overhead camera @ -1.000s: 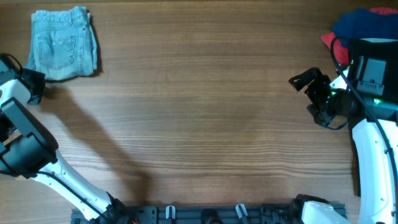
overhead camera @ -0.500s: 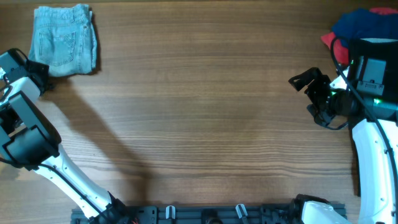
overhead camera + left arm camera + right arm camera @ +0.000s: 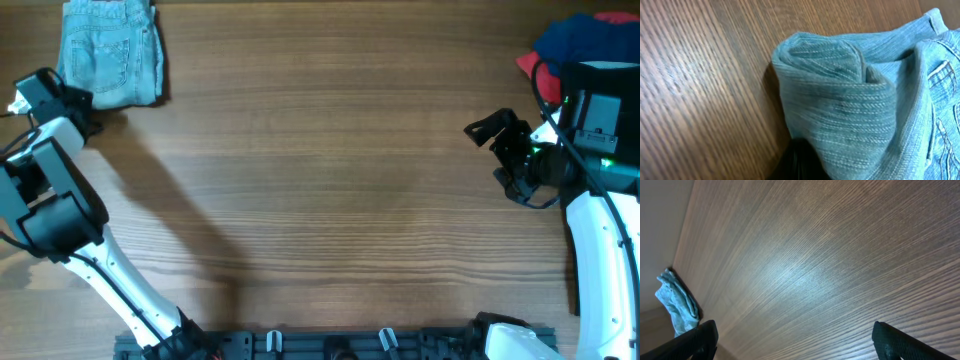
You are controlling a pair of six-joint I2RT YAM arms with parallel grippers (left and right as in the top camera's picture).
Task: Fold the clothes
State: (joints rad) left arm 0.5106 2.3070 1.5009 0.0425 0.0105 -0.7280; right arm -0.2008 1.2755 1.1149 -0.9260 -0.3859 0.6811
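The folded light blue denim shorts (image 3: pixel 110 55) lie at the table's far left corner, partly cut by the top edge of the overhead view. My left gripper (image 3: pixel 83 104) is shut, its tips against the shorts' near left corner. In the left wrist view the dark fingertips (image 3: pixel 799 161) touch the fold of the denim (image 3: pixel 850 100). My right gripper (image 3: pixel 497 160) is open and empty above bare wood at the right (image 3: pixel 795 340). A dark blue garment (image 3: pixel 580 40) and a red one (image 3: pixel 526 65) lie piled at the far right. I cannot make out a black garment.
The wooden table (image 3: pixel 320 180) spans the view. The right arm's body (image 3: pixel 600 110) covers part of the pile at the far right. The shorts also show small in the right wrist view (image 3: pixel 676 305), at the table's far edge.
My left gripper has moved away from me and slightly right, and the folded shorts have slid with it toward the far edge. The right arm has not moved.
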